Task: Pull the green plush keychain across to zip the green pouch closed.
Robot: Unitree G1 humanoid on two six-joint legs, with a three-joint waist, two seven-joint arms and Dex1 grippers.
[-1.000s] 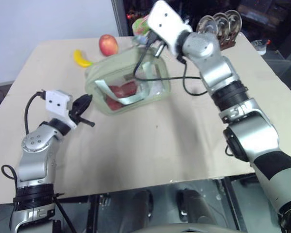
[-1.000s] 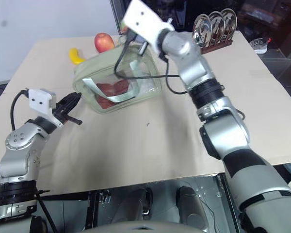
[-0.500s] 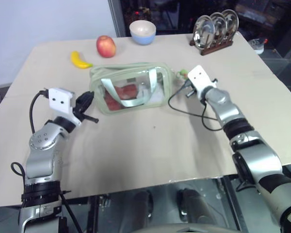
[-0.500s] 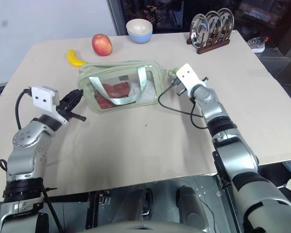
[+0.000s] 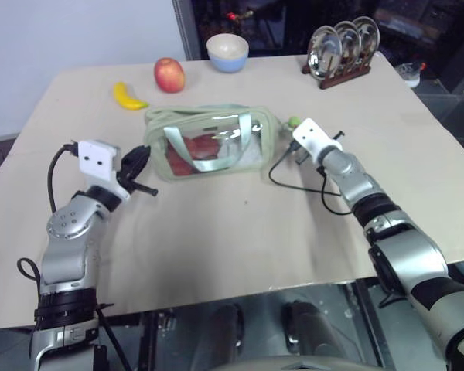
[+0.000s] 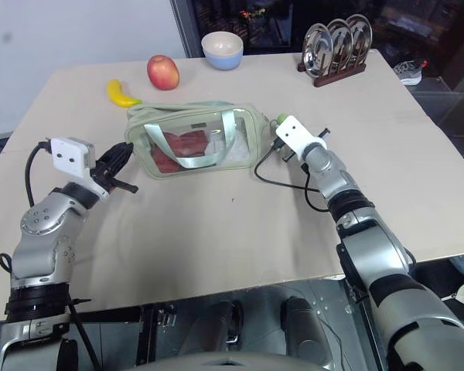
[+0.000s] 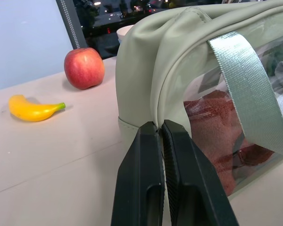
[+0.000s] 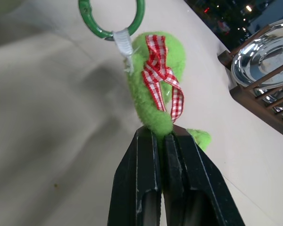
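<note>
- Gripping the green plush keychain (image 8: 155, 89), right pincer (image 8: 162, 136) clamped on its lower end.
- Left pincer (image 7: 159, 126) closed, touching the green pouch (image 5: 209, 143) end on tabletop (image 5: 240, 247).

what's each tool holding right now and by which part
The right tool is shut on the green plush keychain, pinching its lower end, opposite the ring. The left tool pinches the end seam of the green pouch.
</note>
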